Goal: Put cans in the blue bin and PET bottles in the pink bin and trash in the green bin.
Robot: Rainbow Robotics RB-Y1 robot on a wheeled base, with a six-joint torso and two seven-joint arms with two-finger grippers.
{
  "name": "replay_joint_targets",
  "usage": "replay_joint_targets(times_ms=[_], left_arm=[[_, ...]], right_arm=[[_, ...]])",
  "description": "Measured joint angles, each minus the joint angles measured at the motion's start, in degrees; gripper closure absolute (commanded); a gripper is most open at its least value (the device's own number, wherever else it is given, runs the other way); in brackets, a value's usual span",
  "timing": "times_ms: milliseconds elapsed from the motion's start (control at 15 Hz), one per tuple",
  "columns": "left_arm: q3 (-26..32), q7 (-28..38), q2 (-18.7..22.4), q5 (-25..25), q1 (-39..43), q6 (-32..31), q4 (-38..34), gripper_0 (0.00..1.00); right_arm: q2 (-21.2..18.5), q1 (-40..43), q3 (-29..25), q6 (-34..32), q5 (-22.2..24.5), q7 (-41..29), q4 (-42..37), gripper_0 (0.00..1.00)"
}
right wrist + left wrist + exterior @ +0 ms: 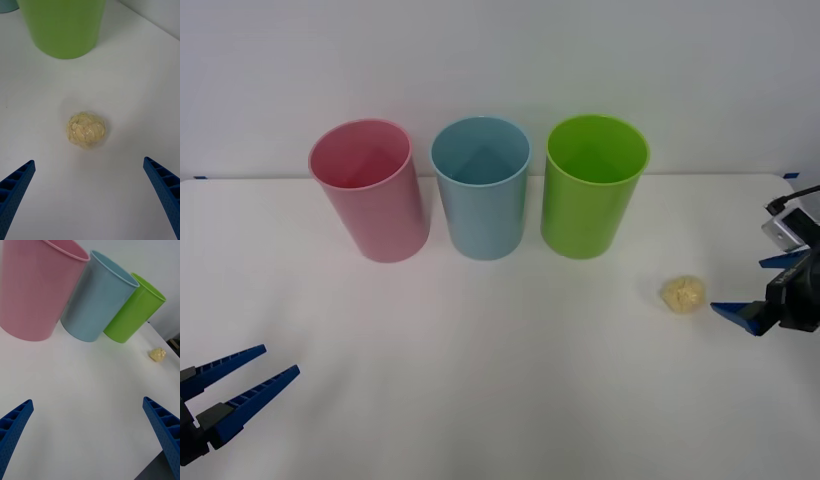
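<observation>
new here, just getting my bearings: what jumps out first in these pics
Three tall plastic bins stand in a row at the table's far side: the pink bin on the left, the blue bin in the middle, the green bin on the right. A small yellow-beige trash wad lies nearer, right of the green bin, with the open right pincer beside it.

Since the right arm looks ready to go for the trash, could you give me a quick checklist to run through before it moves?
1. Right gripper open: ok, fingers spread wide.
2. Trash lined up between the fingers: ok, it lies ahead of the gap, untouched.
3. Trash free of neighbours: ok, it sits alone on the table.
4. Green bin upright, mouth open: ok.
5. Green bin contents: cannot tell, its bottom is not visible.
6. Left gripper out of the way: ok, open at the near left edge.
</observation>
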Motion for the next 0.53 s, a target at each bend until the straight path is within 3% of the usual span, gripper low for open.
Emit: replay_joint_targets(times_ms=[333,533], left_arm=[[0.0,0.0,0.0,0.0,0.0,0.0,0.0,0.00],[0.0,0.0,0.0,0.0,0.0,0.0,0.0,0.00]], right_arm=[[5.4,-2.7,0.9,0.1,7.5,2.1,3.1,0.00],[6.0,-3.2,2.3,1.7,9.8,2.6,4.6,0.00]])
